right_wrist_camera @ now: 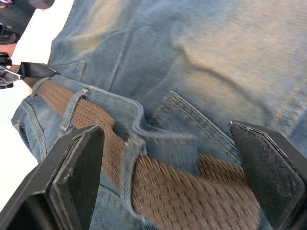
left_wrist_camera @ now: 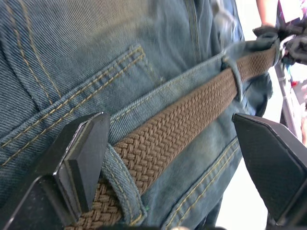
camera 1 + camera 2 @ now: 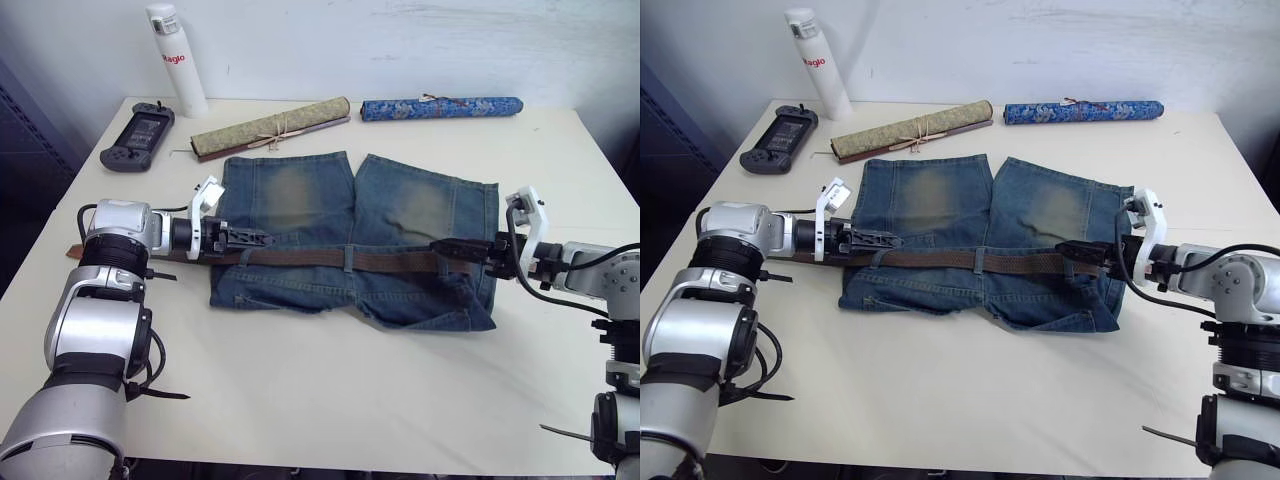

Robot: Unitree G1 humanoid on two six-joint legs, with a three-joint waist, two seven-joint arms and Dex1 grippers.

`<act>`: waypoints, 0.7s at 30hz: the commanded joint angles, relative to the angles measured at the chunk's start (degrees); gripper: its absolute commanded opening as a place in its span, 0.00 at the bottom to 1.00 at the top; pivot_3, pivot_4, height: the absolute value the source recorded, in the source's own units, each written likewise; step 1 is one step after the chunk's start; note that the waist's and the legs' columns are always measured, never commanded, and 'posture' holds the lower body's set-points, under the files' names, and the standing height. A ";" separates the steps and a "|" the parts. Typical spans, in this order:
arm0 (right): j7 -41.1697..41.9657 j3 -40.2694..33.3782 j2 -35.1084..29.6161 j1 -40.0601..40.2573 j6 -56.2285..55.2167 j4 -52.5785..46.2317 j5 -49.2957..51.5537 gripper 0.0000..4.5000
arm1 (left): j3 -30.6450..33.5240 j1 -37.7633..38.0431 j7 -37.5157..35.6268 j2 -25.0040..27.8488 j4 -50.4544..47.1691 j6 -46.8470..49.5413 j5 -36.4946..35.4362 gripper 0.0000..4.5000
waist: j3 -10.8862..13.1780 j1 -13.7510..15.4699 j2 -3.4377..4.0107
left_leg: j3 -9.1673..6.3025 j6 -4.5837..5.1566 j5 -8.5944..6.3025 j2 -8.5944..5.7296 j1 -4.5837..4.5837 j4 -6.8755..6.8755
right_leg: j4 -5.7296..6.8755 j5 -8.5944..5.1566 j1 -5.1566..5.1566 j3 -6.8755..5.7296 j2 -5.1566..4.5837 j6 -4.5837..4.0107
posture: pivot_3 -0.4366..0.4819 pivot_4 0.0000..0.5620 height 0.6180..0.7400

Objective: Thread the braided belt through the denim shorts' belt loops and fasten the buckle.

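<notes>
The denim shorts (image 3: 300, 200) lie flat mid-table, waistband toward me. The braided belt (image 3: 300, 258) runs along the waistband, passing under a belt loop (image 3: 347, 258) at the centre. One brown belt end (image 3: 75, 250) sticks out past my left arm. My left gripper (image 3: 255, 240) is open at the waistband's left end; its fingers (image 2: 81, 158) straddle the belt (image 2: 177, 129) beside a loop (image 2: 120, 182). At the right end my right gripper (image 3: 450, 247) is open, its fingers either side of the belt (image 1: 172, 191) and a loop (image 1: 129, 167). The buckle is hidden.
Along the back of the white table (image 3: 330, 390) lie a white bottle (image 3: 177, 55), a black handheld game console (image 3: 138, 137), an olive rolled mat (image 3: 270, 127) and a blue patterned roll (image 3: 440, 108). The table's near half is bare.
</notes>
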 commanded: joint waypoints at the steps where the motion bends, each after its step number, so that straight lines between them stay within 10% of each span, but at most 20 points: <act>1: 2.56 1.32 -0.65 0.37 -1.61 -2.09 -0.39 0.90 | -0.57 0.86 -0.60 0.23 0.13 -0.96 1.67 0.86 | 0.00 -0.01 0.00 | 0.00 0.00 0.00 0.00 0.00 0.00 | 0.00 0.00 0.00 0.00 0.00 0.00 | 0.48 0.27 0.56; 6: 4.50 3.34 -1.63 1.49 -3.44 -2.48 -1.81 0.85 | -0.20 0.99 -2.02 0.72 -0.40 -1.62 2.47 0.53 | 0.00 0.01 0.00 | 0.00 0.00 0.00 0.00 0.00 0.00 | 0.00 0.00 0.00 0.00 -0.01 0.00 | 0.48 0.27 0.56; 12: 5.05 3.28 -1.18 1.26 -5.34 -1.11 -3.27 0.29 | 2.82 0.89 -1.35 0.61 -0.01 -1.02 1.06 0.00 | 0.00 0.01 0.00 | 0.00 0.00 0.00 0.00 -0.01 0.02 | 0.01 0.00 0.00 0.00 -0.02 0.00 | 0.48 0.27 0.56; 15: 5.56 3.37 -1.35 1.65 -5.62 -1.41 -3.62 0.00 | 3.13 1.12 -1.72 0.62 -1.21 -0.53 0.88 0.00 | 0.00 0.06 0.00 | 0.00 0.00 0.00 0.00 -0.01 0.03 | 0.01 0.00 0.00 -0.01 -0.02 0.00 | 0.48 0.27 0.56; 21: 6.79 2.55 -1.85 3.90 -9.09 -6.16 -4.18 0.00 | 6.59 1.90 -3.15 1.76 -6.69 0.70 -2.22 0.00 | 0.00 0.07 0.00 | 0.00 0.00 0.00 -0.01 -0.01 0.03 | 0.02 0.00 0.00 -0.01 -0.04 0.00 | 0.48 0.27 0.56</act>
